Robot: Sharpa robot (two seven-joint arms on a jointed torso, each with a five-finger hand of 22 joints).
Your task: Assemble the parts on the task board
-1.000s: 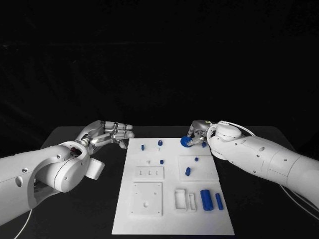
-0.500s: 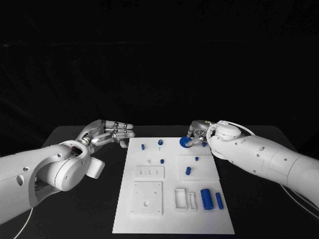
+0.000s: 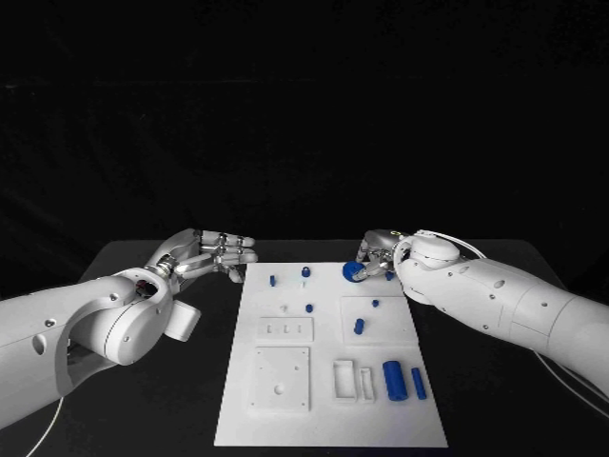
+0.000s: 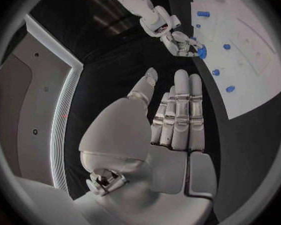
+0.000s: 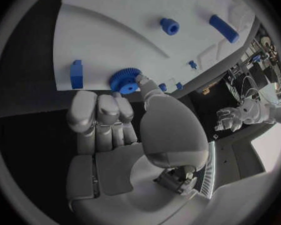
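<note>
The white task board (image 3: 284, 381) lies in the middle of the black table. My right hand (image 3: 382, 249) is at the board's far right corner and pinches a blue gear (image 3: 353, 271) just over the board's edge. In the right wrist view the thumb and fingertips hold the blue gear (image 5: 124, 80) at the board's (image 5: 122, 20) rim, next to a blue block (image 5: 77, 74). My left hand (image 3: 206, 253) hovers off the board's far left corner, fingers straight and apart, holding nothing. The left wrist view shows this left hand (image 4: 175, 116) flat, with the right hand (image 4: 178, 41) beyond it.
Small blue pegs (image 3: 306, 273) stand at the board's far end and middle. Two larger blue cylinders (image 3: 395, 381) lie near the front right beside white slots (image 3: 345, 381). Bare black table flanks the board on both sides.
</note>
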